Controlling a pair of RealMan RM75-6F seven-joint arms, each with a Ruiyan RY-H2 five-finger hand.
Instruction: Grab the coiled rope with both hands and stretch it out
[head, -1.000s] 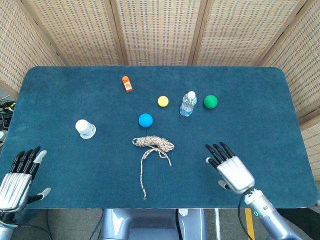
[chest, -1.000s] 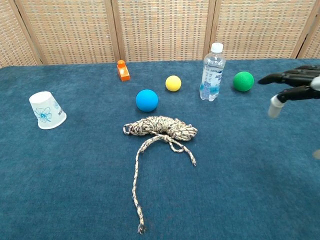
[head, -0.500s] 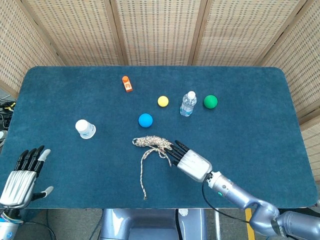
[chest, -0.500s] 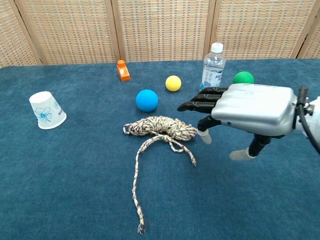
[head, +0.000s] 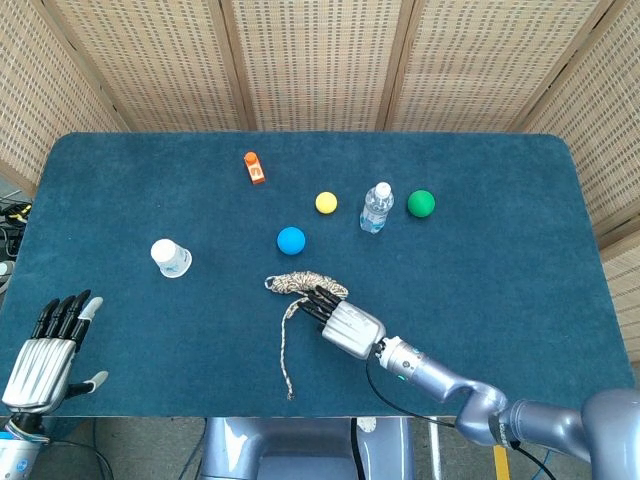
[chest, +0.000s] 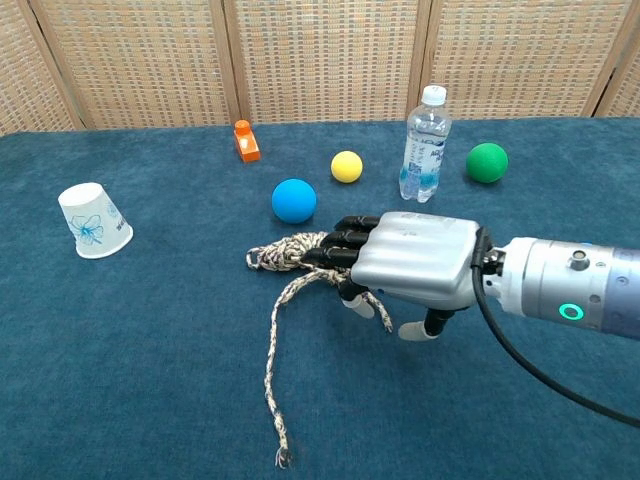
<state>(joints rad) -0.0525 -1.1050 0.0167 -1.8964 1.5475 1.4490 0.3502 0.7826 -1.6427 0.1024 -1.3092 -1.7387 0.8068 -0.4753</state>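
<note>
- One right hand (chest: 415, 260) spread flat over coiled rope (head: 297, 285), fingers extended onto it, not closed.
- Left hand (head: 42, 350) wide, empty, at table (head: 500, 290) edge.

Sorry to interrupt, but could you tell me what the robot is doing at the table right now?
The right hand is stretched over the coiled rope on the blue table, fingers extended across the bundle and not visibly closed on it. The left hand hovers open at the table's near left corner, well away from the rope. The rope's loose tail lies toward the robot. Nothing has been stretched yet.
</note>
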